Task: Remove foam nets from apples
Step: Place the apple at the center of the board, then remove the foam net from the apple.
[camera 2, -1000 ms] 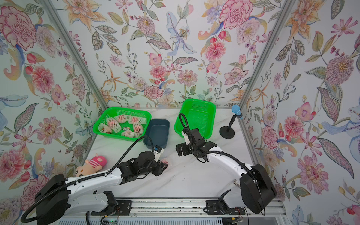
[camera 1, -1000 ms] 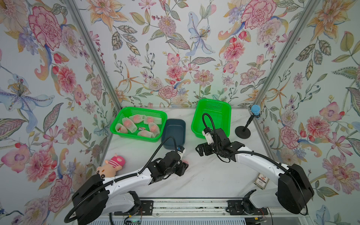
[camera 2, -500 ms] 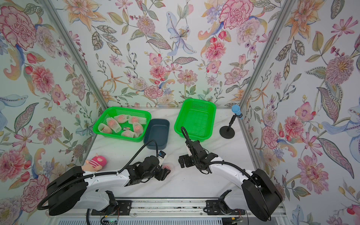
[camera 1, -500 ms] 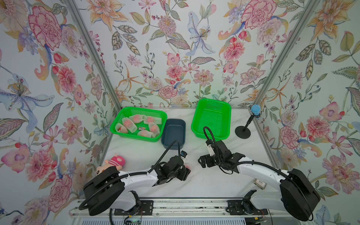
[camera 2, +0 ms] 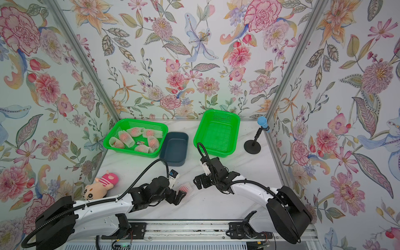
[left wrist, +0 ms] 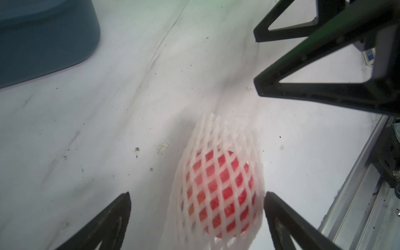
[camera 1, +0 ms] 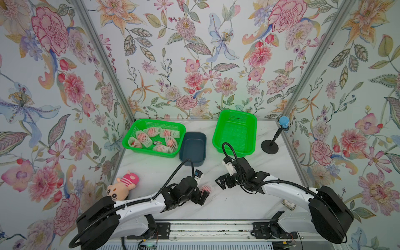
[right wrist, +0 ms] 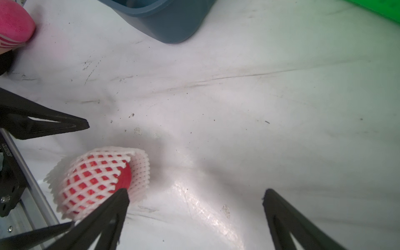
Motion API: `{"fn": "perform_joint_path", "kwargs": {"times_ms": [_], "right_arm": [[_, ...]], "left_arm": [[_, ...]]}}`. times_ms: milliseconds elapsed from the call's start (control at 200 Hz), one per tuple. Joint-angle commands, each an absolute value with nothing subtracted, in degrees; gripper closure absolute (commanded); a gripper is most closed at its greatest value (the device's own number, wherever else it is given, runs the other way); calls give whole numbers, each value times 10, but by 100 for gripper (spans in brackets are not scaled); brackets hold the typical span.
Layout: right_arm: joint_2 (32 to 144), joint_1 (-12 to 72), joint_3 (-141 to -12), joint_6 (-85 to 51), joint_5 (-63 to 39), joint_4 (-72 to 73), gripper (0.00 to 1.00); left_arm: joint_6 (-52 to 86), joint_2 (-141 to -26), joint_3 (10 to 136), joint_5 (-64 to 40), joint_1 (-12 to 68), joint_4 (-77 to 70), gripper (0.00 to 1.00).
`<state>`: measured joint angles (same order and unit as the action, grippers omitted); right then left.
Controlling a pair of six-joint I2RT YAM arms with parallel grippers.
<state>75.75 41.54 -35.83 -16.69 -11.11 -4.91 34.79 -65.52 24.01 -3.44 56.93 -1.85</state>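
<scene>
One red apple (left wrist: 218,190) in a white foam net (left wrist: 223,138) lies on the white table near the front, in both top views (camera 1: 205,190) (camera 2: 185,187). My left gripper (left wrist: 197,194) is open, its fingers standing wide on either side of this netted apple (right wrist: 95,179); the apple lies close to one finger. The net (right wrist: 140,171) gapes at one end, baring red skin. My right gripper (right wrist: 195,191) is open and holds nothing, just right of the apple (camera 1: 219,184). Several more netted apples (camera 1: 142,138) lie in the left green basket (camera 1: 160,121).
An empty green basket (camera 1: 237,112) stands at the back right, with a dark blue tub (camera 1: 192,147) between the two baskets. A pink striped plush toy (camera 1: 123,186) lies at the front left. A black stand with a blue top (camera 1: 270,145) is at the right wall.
My left gripper has opened and let the netted apple rest on the table. Both grippers have come nearer the table's front edge.
</scene>
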Motion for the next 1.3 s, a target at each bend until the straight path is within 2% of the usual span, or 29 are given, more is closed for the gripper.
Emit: {"fn": "perform_joint_path", "kwargs": {"times_ms": [0, 120, 250, 571, 646, 771, 846, 1056, 1181, 1296], "right_arm": [[747, 422, -347, -147, -140, -47, 1], [740, 422, -344, -140, -151, -49, 1], [753, 420, -348, -141, -154, -46, 0], [765, 422, -361, -129, -205, -46, 19], [763, 424, -365, -125, -215, -46, 23], [767, 425, -374, -122, -219, -52, 25], [769, 425, -378, -120, -220, -54, 27], [781, 424, -384, -115, -235, -53, 36], [792, 424, -391, -112, -243, -49, 43], [802, 424, -402, -111, -255, -47, 46]], "left_arm": [[358, -626, 225, -36, 575, 29, 2], [365, -596, 200, -25, 575, 37, 5], [366, -597, 193, -29, 575, 28, 14], [366, -631, 180, -28, 591, -14, 32], [369, -631, 179, -25, 595, -17, 30], [365, -608, 169, -45, 600, -32, 11], [363, -593, 163, -57, 600, -36, 3], [360, -591, 159, -60, 600, -36, 1], [362, -605, 162, -41, 600, -41, 9], [366, -625, 165, -24, 600, -46, 26]]}}
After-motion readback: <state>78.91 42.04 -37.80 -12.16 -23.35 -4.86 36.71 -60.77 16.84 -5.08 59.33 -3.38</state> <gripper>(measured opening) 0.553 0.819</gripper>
